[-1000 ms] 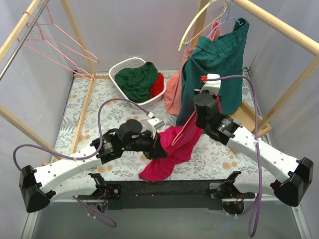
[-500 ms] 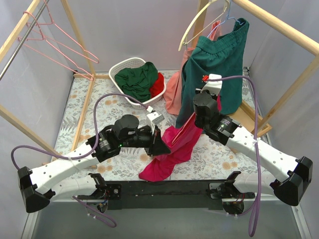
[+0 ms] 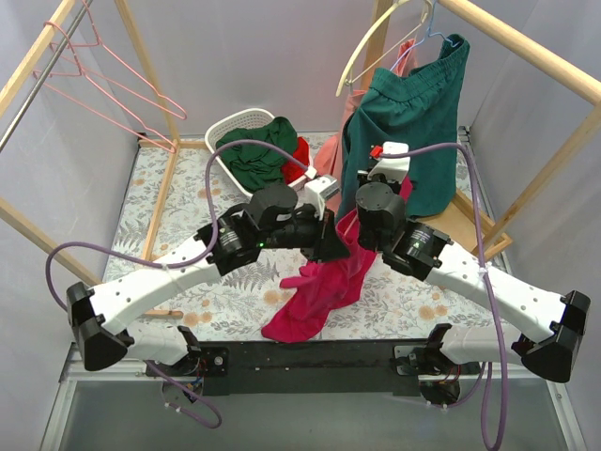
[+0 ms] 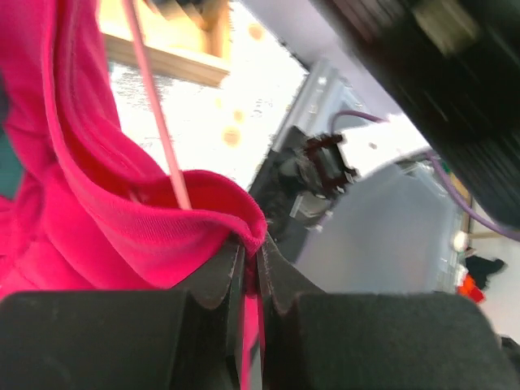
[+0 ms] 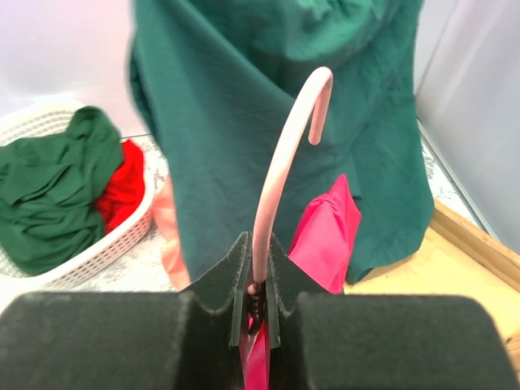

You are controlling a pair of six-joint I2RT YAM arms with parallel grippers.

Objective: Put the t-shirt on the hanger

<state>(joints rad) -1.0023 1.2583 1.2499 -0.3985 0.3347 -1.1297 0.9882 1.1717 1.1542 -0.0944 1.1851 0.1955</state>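
The magenta t-shirt (image 3: 324, 291) hangs from both grippers at the table's middle, its lower part resting on the floral tabletop. My left gripper (image 3: 336, 246) is shut on a fold of the t-shirt (image 4: 122, 236), lifted beside the right gripper. A thin pink hanger wire (image 4: 158, 122) runs through the cloth. My right gripper (image 3: 376, 224) is shut on the neck of the pink hanger (image 5: 280, 162), whose hook points up in front of the dark green garment (image 5: 276, 97). The hanger's triangle is mostly hidden inside the t-shirt.
A white basket (image 3: 225, 132) with green and red cloth stands at the back. A dark green garment (image 3: 404, 122) hangs from a blue hanger (image 3: 376, 42) on the right wooden rail. Spare pink hangers (image 3: 103, 89) hang on the left rail. Wooden frame posts border the table.
My left gripper has risen and moved right with the t-shirt fold, toward the right gripper. The shirt is bunched higher. The right gripper shifted slightly left.
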